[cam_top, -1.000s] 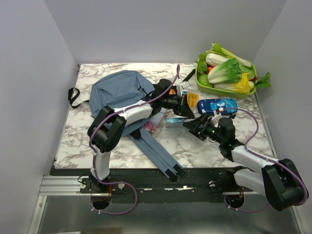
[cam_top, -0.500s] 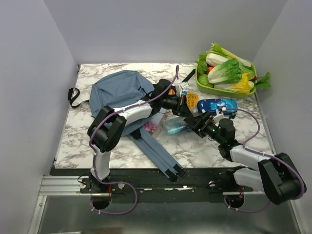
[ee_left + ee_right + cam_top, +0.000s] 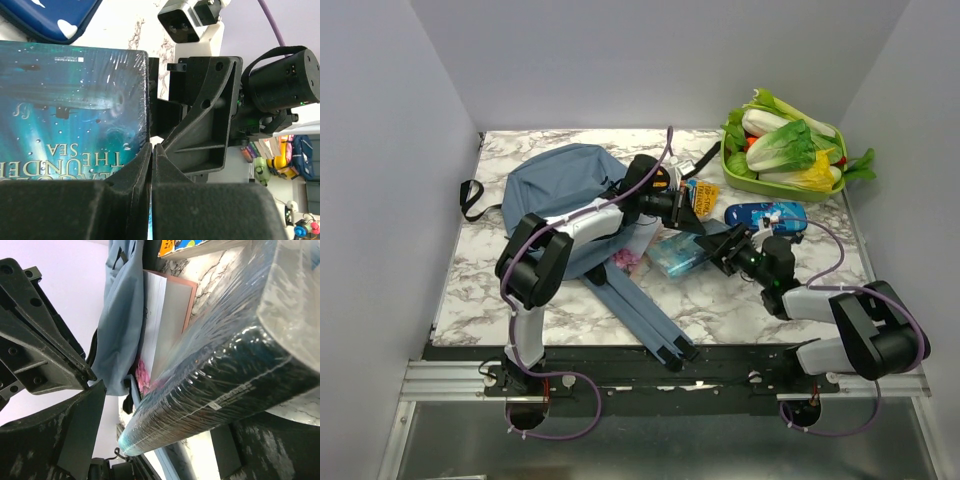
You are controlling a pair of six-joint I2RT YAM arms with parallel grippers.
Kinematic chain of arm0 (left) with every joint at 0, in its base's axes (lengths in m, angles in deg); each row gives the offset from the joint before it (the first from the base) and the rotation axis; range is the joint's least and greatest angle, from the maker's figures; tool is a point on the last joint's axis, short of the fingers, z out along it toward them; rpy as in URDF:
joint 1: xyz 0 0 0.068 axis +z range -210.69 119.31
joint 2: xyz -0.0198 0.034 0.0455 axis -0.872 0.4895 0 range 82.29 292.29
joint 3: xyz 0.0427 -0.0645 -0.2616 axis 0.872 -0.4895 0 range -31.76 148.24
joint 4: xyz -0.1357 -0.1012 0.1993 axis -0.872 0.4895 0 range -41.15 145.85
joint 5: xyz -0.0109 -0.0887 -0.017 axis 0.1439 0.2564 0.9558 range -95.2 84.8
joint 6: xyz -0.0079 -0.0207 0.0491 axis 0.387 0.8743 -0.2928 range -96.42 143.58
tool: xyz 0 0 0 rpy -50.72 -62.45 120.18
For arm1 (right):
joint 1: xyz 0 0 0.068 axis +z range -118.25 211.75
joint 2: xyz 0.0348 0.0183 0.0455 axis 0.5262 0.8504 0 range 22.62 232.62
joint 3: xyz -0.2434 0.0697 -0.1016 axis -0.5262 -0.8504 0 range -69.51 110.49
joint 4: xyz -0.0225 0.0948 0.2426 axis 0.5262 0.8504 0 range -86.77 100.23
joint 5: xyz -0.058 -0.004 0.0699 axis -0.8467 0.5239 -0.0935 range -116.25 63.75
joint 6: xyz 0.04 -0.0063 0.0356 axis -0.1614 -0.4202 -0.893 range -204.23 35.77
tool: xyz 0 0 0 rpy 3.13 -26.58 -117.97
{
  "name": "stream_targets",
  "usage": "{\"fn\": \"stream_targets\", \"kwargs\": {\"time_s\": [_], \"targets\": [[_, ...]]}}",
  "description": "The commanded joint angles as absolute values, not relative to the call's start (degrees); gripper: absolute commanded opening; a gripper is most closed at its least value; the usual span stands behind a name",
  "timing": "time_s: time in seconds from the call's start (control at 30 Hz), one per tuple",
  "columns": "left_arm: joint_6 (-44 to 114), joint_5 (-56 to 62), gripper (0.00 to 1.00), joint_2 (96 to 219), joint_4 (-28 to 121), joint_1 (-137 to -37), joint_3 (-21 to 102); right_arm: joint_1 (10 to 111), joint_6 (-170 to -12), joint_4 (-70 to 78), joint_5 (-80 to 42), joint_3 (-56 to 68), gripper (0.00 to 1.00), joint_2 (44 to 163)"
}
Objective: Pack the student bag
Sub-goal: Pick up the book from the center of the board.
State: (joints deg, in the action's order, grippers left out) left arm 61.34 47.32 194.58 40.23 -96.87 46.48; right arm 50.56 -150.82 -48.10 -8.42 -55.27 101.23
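A blue backpack [image 3: 560, 185] lies toward the far left corner of the table [image 3: 720, 310]. Mid-table, the right pincer [image 3: 707, 252] is closing on a shrink-wrapped book [image 3: 675, 256] just beside the backpack. The left pincer [image 3: 695, 215] hovers close by, its fingers pressed together on nothing visible. The book is probably being loaded, and the next move would be to slide it inside the backpack.

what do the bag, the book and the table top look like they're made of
The student bag: soft woven fabric, matte, dusty blue; it slumps and creases. The book: paper in glossy clear plastic wrap, likely; wrinkles and glare show. The table top: marble-look, smooth; veined grey on white, real stone or laminate unclear.
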Motion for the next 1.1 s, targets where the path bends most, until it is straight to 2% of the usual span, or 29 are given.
{"fn": "stream_targets", "kwargs": {"time_s": [0.0, 0.03, 0.07, 0.1, 0.13, 0.23, 0.33, 0.4, 0.53, 0.8, 0.9, 1.03, 1.07], "targets": [[51.1, 54.2, 0.13, 192.0, 58.4, -96.2, 50.4, 49.9, -152.2, -46.4, -12.8, -49.3, 0.81, 100.5], [48.2, 53.6, 0.17, 191.5, 61.3, -96.1, 51.5, 49.9, -152.3, -43.7, -13.1, -48.6, 0.71, 100.2], [45.8, 52.6, 0.2, 191.1, 64.1, -96.0, 53.4, 49.9, -152.1, -39.1, -12.9, -47.3, 0.67, 100.1], [43.6, 51.8, 0.24, 190.1, 69.3, -95.9, 54.3, 49.9, -151.5, -37.1, -12.9, -46.8, 0.64, 99.7], [38.8, 50.7, 0.35, 189.4, 71.9, -95.9, 55.0, 49.9, -151.2, -35.5, -13.1, -46.5, 0.62, 99.4], [28.9, 42.7, 0.55, 185.8, 80.6, -95.5, 57.3, 50.0, -150.5, -31.1, -14.6, -46.8, 0.58, 98.0], [22.5, 32.1, 0.64, 181.6, 85.5, -93.3, 57.9, 50.0, -149.5, -26.6, -15.5, -46.8, 0.51, 96.9], [18.1, 25.7, 0.67, 179.8, 88.4, -91.3, 57.9, 50.1, -148.8, -22.7, -15.9, -46.7, 0.47, 96.2], [10.8, 17.5, 0.64, 179.5, 93.2, -83.9, 57.1, 50.3, -147.3, -16.0, -16.3, -46.4, 0.39, 93.7], [-0.8, 7.7, 0.65, 176.1, 87.9, -78.0, 40.8, 50.8, -144.9, -6.5, -19.0, -46.4, 0.31, 92.1], [-2.7, 7.8, 0.68, 175.9, 87.4, -78.0, 37.7, 50.8, -145.1, -6.7, -18.4, -46.7, 0.3, 92.9], [-2.8, 7.6, 0.83, 175.0, 85.9, -77.9, 36.1, 50.8, -144.4, -6.9, -18.2, -47.2, 0.3, 92.9], [-3.0, 8.1, 0.83, 174.8, 86.1, -77.9, 36.1, 50.8, -144.4, -6.9, -18.1, -47.2, 0.3, 92.8]]}}
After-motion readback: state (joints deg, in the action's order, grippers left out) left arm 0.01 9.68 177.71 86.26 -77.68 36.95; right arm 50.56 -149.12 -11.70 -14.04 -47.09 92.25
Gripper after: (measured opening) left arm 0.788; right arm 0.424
